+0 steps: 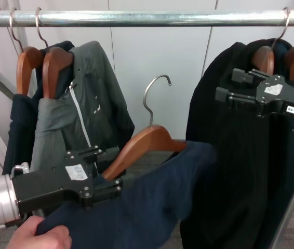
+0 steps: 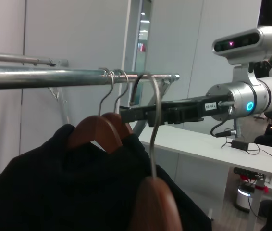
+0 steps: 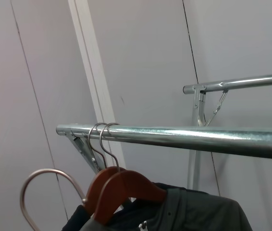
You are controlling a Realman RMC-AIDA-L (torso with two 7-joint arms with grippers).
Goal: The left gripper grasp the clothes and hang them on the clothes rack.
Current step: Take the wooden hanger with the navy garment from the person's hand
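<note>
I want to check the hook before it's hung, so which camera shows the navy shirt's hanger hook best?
The head view: the hook shows whole, below the clothes rack. The left wrist view shows mostly its shank; the right wrist view only its curve.

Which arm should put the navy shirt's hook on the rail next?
Left. The left gripper already grips the clothes at the hanger, with the hook free below the clothes rack in the gap between garments. The right gripper is up against the black garments, holding nothing.
</note>
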